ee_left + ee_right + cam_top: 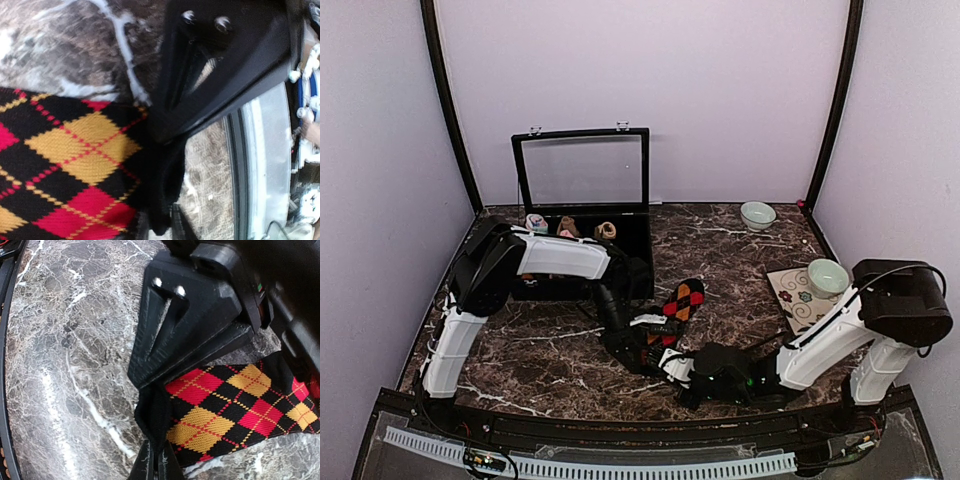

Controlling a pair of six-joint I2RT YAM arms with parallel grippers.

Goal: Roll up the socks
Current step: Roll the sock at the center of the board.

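Observation:
A black sock with red and yellow argyle diamonds [683,300] lies on the marble table near the middle, running down toward both grippers. My left gripper [648,348] holds the sock's black edge; in the left wrist view that edge [162,200] drops between the fingers of the gripper [161,225], with the diamonds [65,150] spread to the left. My right gripper [682,372] sits just in front of it. In the right wrist view its narrow fingers [156,460] are pinched on a folded black corner of the same sock [225,405].
A black case [635,250] with its clear lid [582,170] raised stands behind the left arm, with small sock rolls [565,228] inside. A pale bowl [757,214] sits at the back right. Another bowl [827,277] rests on a patterned mat [790,300].

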